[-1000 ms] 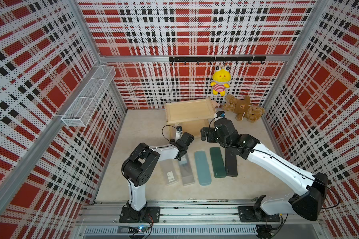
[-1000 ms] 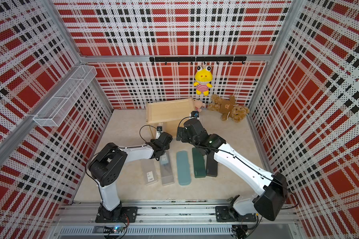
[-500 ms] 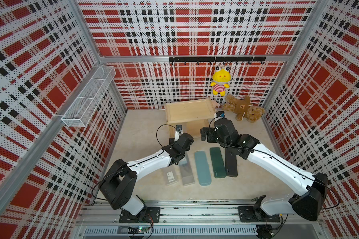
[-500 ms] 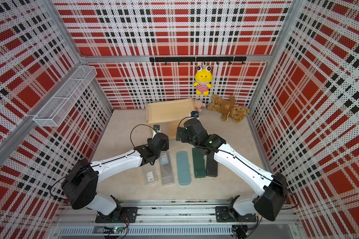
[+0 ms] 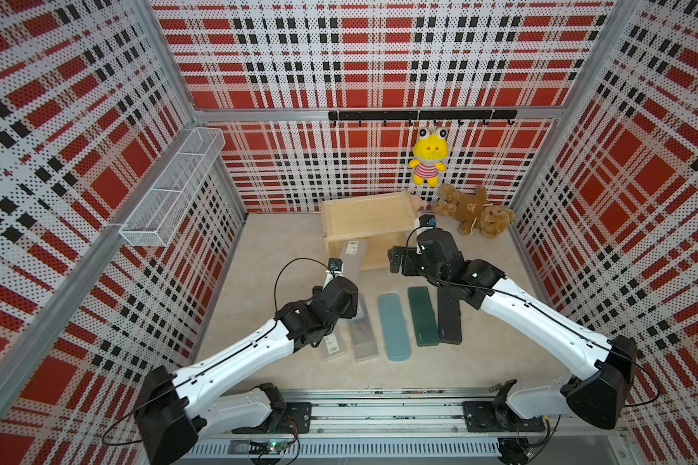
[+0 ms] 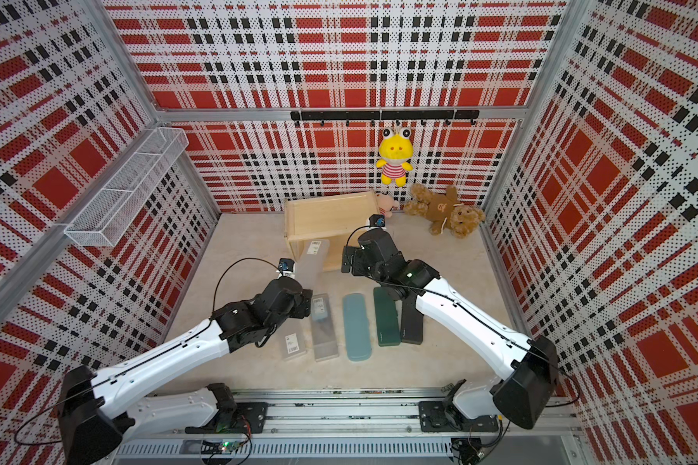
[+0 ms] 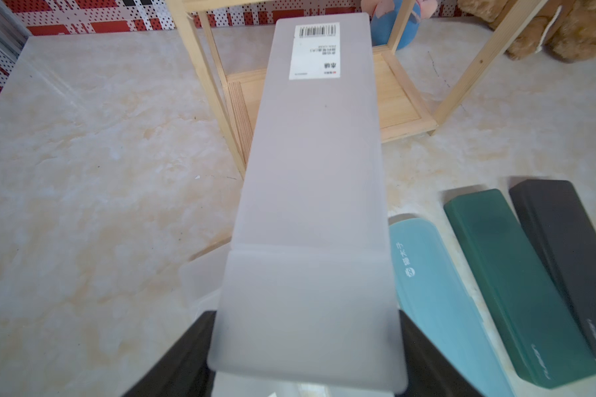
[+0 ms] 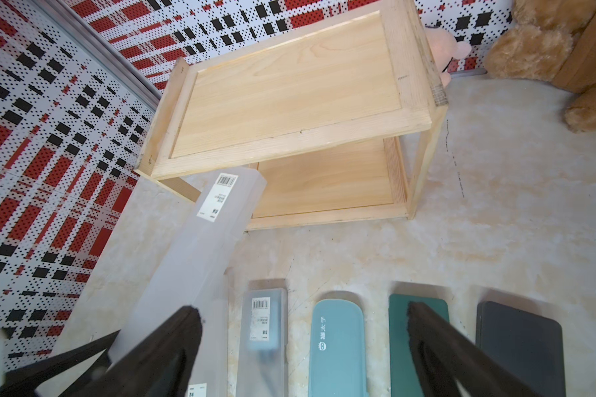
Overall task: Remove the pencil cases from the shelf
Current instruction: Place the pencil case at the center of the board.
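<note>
My left gripper (image 7: 307,330) is shut on the near end of a frosted pencil case (image 5: 351,257) (image 6: 314,257) with a barcode label. The case's far end lies at the front left corner of the pale wooden shelf (image 5: 365,213) (image 8: 289,89), by its lower tier. Both shelf boards look bare. On the table lie two more frosted cases (image 5: 333,348) (image 5: 364,340), a teal one (image 5: 393,328), a dark green one (image 5: 422,316) and a black one (image 5: 449,318). My right gripper (image 8: 305,319) hangs open above these cases, at the shelf's front right.
A brown teddy bear (image 5: 474,209) lies at the back right. A small pink toy (image 6: 384,203) sits behind the shelf. A yellow plush (image 5: 428,161) hangs from the black hook rail. A white wire basket (image 5: 174,189) is fixed on the left wall.
My left gripper has drawn back toward the front with the frosted case, sliding it out of the shelf's lower tier. The right arm has stayed still.
</note>
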Controlling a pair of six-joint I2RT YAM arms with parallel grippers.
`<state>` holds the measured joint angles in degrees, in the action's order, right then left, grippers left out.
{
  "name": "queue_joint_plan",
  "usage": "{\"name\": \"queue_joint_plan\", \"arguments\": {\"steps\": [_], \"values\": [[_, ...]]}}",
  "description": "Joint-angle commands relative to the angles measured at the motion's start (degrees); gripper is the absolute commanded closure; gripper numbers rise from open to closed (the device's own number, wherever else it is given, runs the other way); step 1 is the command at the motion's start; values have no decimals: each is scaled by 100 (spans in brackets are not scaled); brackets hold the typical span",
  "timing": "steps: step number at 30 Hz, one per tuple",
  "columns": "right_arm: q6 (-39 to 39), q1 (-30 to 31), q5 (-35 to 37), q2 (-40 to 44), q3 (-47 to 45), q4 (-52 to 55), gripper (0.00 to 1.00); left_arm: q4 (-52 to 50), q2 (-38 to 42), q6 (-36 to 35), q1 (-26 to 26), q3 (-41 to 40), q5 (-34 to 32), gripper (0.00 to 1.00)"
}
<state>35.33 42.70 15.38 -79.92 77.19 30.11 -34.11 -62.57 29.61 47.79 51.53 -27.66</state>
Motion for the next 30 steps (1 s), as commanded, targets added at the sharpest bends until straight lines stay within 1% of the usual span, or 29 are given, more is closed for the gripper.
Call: {"name": "queue_joint_plan", "arguments": {"steps": [1,4,6,8,9,11,15,18,20,24,25,28,30], "values": [[-124,-42,-121,-94,257,-89,0,-1069,395,323,38,295,452,100],[-97,-42,-171,-86,246,-141,0,-1717,531,605,37,431,429,100],[-82,-37,-188,-76,219,-154,0,-2167,543,878,14,482,86,100],[-55,-42,-213,-51,195,-154,0,-2456,544,1026,-170,428,-71,100],[-44,-42,-211,-29,175,-154,0,-2522,584,1040,-344,344,-54,100],[-34,-41,-196,12,140,-154,0,-2539,691,989,-605,161,134,100],[-52,-42,-129,82,104,-125,0,-2782,1004,1059,-935,-11,185,100],[-70,-42,-144,58,94,-128,0,-2976,1258,1122,-1148,-35,-37,100],[-58,-42,-193,13,108,-121,0,-3035,1364,1118,-1389,-157,-174,100],[-18,-42,-232,-6,83,-199,0,-2518,1553,1131,-1533,-520,-23,100],[-18,-37,-228,-15,77,-223,0,-2640,1472,1186,-1670,-449,-88,100],[-26,-43,-230,-49,94,-233,0,-2713,1509,1397,-1791,-355,-439,100],[-48,-49,-237,-74,111,-214,0,-2649,1591,1465,-1826,-297,-433,100]]}}
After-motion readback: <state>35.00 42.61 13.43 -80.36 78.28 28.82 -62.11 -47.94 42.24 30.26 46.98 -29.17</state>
